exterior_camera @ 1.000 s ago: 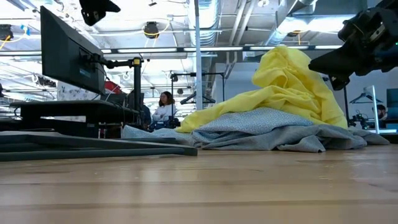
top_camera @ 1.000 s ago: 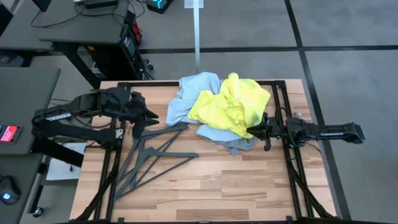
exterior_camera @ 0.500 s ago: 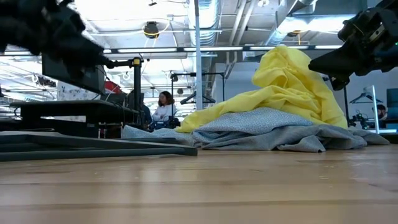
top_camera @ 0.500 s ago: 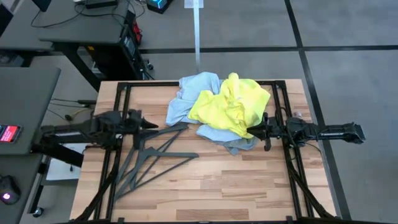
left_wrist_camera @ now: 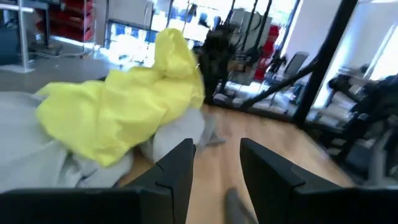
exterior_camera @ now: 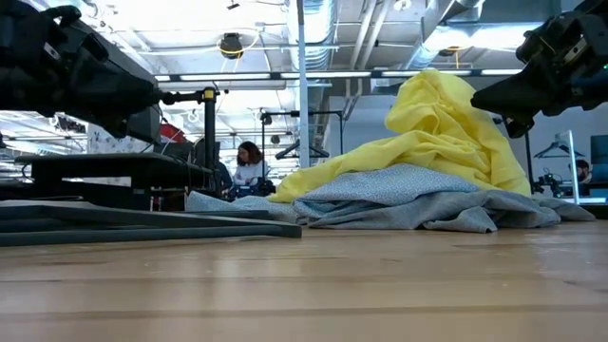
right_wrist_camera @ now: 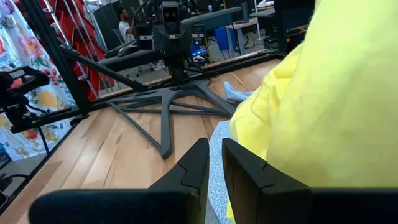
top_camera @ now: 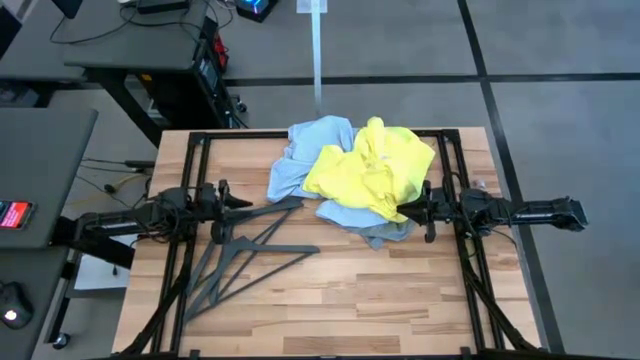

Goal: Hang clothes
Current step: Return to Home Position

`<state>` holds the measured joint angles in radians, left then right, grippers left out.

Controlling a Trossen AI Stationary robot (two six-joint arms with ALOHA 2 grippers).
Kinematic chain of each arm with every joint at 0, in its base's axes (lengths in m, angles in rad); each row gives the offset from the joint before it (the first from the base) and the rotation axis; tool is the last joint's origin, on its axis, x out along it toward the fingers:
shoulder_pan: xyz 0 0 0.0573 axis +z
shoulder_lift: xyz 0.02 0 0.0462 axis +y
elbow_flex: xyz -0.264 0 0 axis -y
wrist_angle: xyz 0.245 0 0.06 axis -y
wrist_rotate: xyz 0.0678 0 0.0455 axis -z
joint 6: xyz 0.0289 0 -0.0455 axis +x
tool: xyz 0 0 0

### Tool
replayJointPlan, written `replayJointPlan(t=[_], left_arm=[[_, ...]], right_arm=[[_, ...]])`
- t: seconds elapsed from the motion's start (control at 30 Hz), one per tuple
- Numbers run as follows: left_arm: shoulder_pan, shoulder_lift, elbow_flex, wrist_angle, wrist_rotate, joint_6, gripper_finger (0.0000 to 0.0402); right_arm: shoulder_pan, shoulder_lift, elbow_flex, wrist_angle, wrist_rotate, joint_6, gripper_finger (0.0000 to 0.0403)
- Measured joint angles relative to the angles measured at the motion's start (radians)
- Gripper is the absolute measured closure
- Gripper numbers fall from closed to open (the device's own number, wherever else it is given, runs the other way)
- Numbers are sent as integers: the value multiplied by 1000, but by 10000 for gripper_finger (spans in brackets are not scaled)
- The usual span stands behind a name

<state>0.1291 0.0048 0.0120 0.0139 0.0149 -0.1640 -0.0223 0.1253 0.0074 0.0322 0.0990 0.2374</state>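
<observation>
The dark grey hangers (top_camera: 250, 250) lie flat on the wooden table (top_camera: 330, 310), just beside the left gripper (top_camera: 232, 200) and a bit nearer than it. The left gripper hangs over the table's left side. Its fingers are spread a little and hold nothing. The right gripper (top_camera: 412, 212) points at it from the other side. Its fingers sit close together with a thin gap, holding nothing.

The clothes lie in one heap between the two grippers. The small grey T-shirt (top_camera: 380, 234) is at the bottom, right by the right gripper's tip. The neon-yellow T-shirt (top_camera: 370, 170) lies on top, just beside that gripper. The pale blue shirt (top_camera: 310, 145) is farther back, past the left gripper. Far behind the table is a person (exterior_camera: 249, 161).
</observation>
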Motion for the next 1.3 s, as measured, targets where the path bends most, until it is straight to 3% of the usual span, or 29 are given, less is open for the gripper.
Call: replayJointPlan(t=[0.27,1.3], left_arm=[[8,6,-2,-2,-9,168,285],[8,15,-5,-4,-7,157,285]], right_arm=[[0,0,0,-1,0,0,367],[0,0,0,-2,-1,-1,367]])
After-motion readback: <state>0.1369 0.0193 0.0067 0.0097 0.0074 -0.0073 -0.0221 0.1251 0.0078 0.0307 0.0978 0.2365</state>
